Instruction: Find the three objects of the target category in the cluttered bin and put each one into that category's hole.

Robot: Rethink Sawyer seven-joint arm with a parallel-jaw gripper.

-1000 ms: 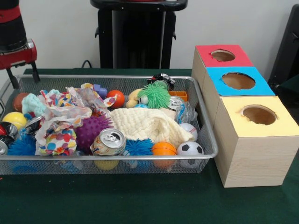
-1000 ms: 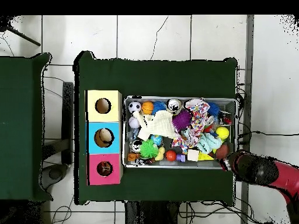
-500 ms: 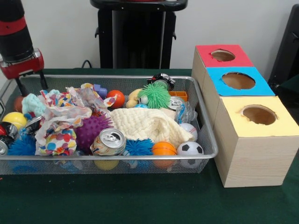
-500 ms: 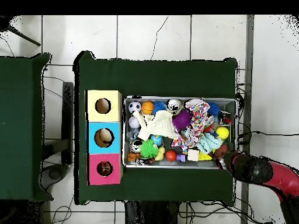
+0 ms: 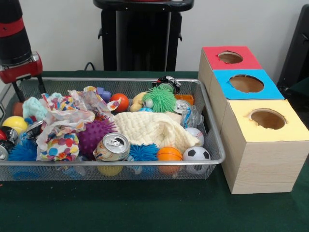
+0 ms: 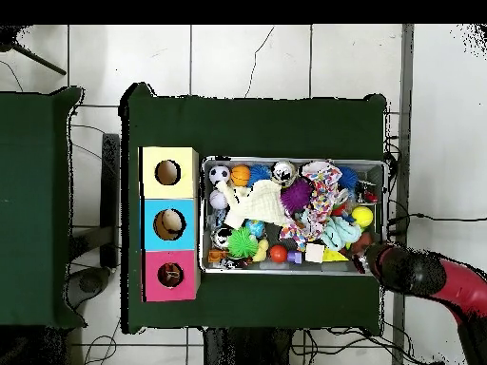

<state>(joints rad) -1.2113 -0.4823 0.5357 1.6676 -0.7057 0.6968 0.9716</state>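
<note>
Three holed boxes [image 5: 251,111] wait beside the bin [image 5: 145,159]; the claw [image 5: 26,89] (fingers parted, empty) hangs over the bin's far corner above a brown ball [image 5: 18,108]; descending, it may snag the mesh wall.

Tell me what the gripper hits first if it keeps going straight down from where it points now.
Probably the brown ball in the bin's corner, right below the gripper; depth is uncertain, so it might meet the mesh wall instead.

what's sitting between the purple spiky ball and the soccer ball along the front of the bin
In the front view, between the purple spiky ball and the soccer ball sit a can, a blue spiky ball and an orange ball.
</note>
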